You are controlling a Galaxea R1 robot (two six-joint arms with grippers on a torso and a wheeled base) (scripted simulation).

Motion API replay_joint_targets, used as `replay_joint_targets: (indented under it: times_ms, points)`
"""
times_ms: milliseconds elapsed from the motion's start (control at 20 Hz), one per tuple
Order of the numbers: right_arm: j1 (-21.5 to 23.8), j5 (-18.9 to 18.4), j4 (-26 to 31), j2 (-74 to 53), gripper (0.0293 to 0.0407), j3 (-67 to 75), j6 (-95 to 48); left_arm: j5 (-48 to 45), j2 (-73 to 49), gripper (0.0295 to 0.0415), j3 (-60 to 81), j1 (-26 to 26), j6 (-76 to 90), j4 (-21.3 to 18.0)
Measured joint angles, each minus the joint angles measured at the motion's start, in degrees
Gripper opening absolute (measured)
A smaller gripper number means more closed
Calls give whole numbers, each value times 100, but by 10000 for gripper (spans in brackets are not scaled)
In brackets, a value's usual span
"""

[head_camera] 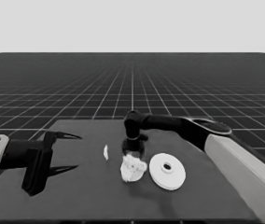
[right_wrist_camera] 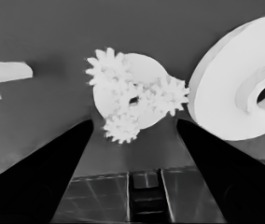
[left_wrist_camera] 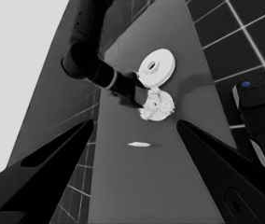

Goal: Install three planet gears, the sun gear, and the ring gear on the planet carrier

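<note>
— Two discs [head_camera: 167, 171] on my table [head_camera: 76, 196]: where do they sit?

— Larger round part right of centre, flat. Smaller round part [right_wrist_camera: 142, 70] just left of it, nearly touching, with gears [right_wrist_camera: 123, 100] meshed on top.

— How many gears?

— Several; I cannot count them surely. They crowd round its centre hole.

— Your right gripper [head_camera: 133, 148]?

— I have it right above the smaller part, on its far side, fingers [right_wrist_camera: 44, 177] spread wide, nothing between them.

— Left gripper [head_camera: 65, 151]?

— Parked over the table's left end, fingers [left_wrist_camera: 48, 172] apart, empty. Thin white piece [head_camera: 106, 151] lies between it and the gears.
</note>
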Motion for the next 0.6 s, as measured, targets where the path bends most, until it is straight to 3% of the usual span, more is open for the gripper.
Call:
replay_joint_targets:
  times_ms: [300, 350, 400, 500, 600]
  points:
    - [88, 7, 94, -11, 385, 21, -699, 0, 0, 385, 0, 0, 0, 0]
    - [-624, 851, -1160, -1592, 404, 2644, -3066, 0, 0, 385, 0, 0, 0, 0]
    - [-1306, 1344, -1913, -4018, 395, 4691, -4559, 0, 0, 385, 0, 0, 0, 0]
    - [-1870, 1803, -2617, -6380, 386, 6611, -5955, 0, 0, 385, 0, 0, 0, 0]
    - [-2039, 1968, -2862, -7138, 385, 7287, -6438, 0, 0, 385, 0, 0, 0, 0]
